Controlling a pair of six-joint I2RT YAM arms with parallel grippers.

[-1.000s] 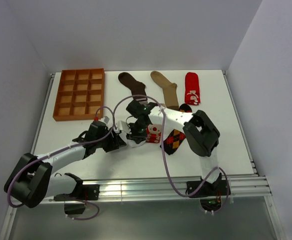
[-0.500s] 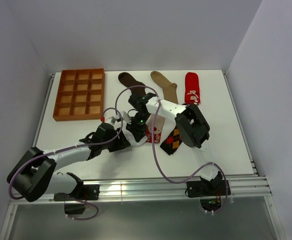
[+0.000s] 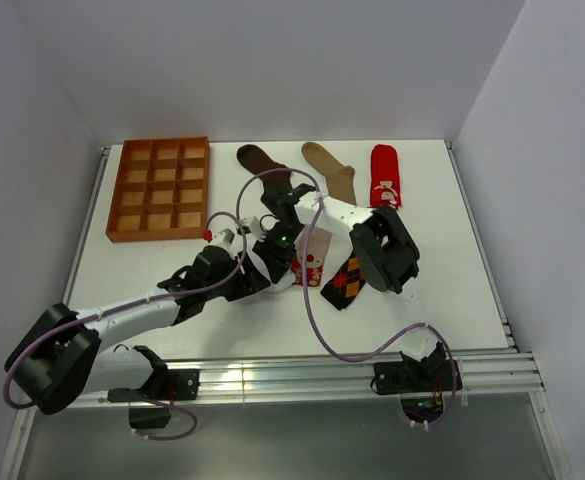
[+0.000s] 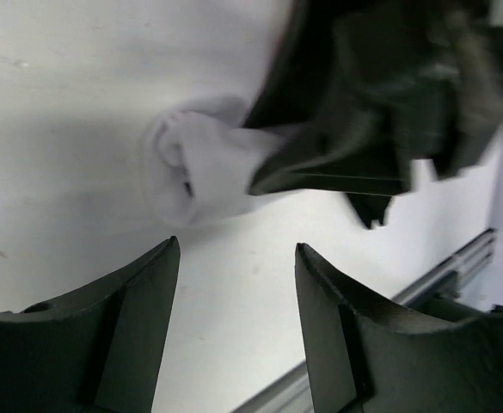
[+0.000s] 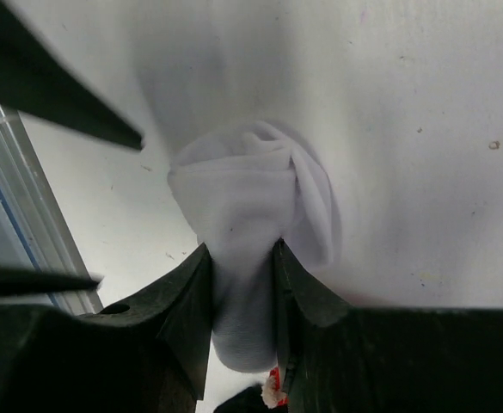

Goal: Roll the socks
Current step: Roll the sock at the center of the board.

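The white sock (image 5: 249, 200) is bunched into a loose roll on the table. My right gripper (image 5: 242, 297) is shut on one end of it, with fabric pinched between both fingers. In the left wrist view the roll (image 4: 191, 168) lies just ahead of my left gripper (image 4: 236, 246), which is open and empty, a little short of it. In the top view both grippers meet at the table's middle, left gripper (image 3: 255, 272) and right gripper (image 3: 277, 260), and they hide most of the white sock.
A red-and-white sock (image 3: 312, 266) and the black-orange argyle sock (image 3: 344, 283) lie just right of the grippers. The dark brown sock (image 3: 261, 164), tan sock (image 3: 333, 172) and red sock (image 3: 384, 178) lie along the back. The orange-brown gridded tray (image 3: 158, 188) stands back left.
My left gripper has moved forward and right, closer to the white sock and the right gripper. The right arm's elbow has swung left while its gripper stays on the sock.
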